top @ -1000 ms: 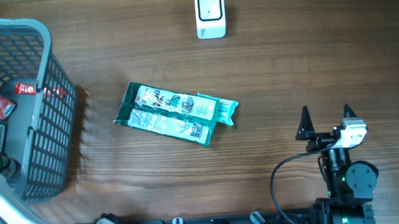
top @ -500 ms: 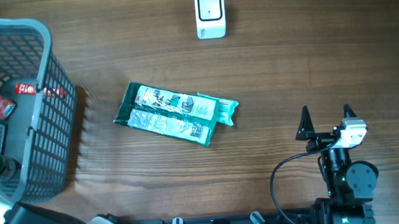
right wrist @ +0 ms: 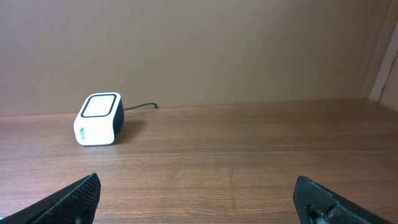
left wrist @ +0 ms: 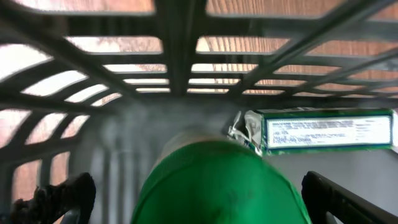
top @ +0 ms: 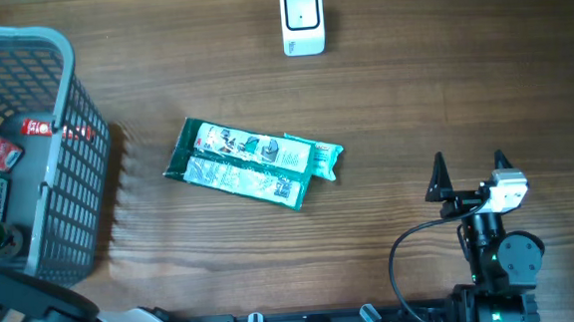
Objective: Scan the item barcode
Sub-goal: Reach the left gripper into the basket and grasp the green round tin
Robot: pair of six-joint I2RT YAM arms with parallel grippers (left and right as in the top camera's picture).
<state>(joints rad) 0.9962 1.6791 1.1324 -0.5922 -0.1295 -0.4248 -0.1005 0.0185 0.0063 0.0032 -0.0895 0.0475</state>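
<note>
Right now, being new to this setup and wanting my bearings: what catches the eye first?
A green packet lies in the middle of the table, the brightest thing there. A white scanner sits at the far side, and a grey basket holding more items stands at the left.

Brown wood-grain tabletop (top: 432,82) with matt finish, grey plastic lattice basket (top: 63,165), glossy green film snack packets (top: 250,163), smooth white plastic barcode scanner (top: 303,22).

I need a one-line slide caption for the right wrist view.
Open right gripper faces the white barcode scanner across the wooden table.
</note>
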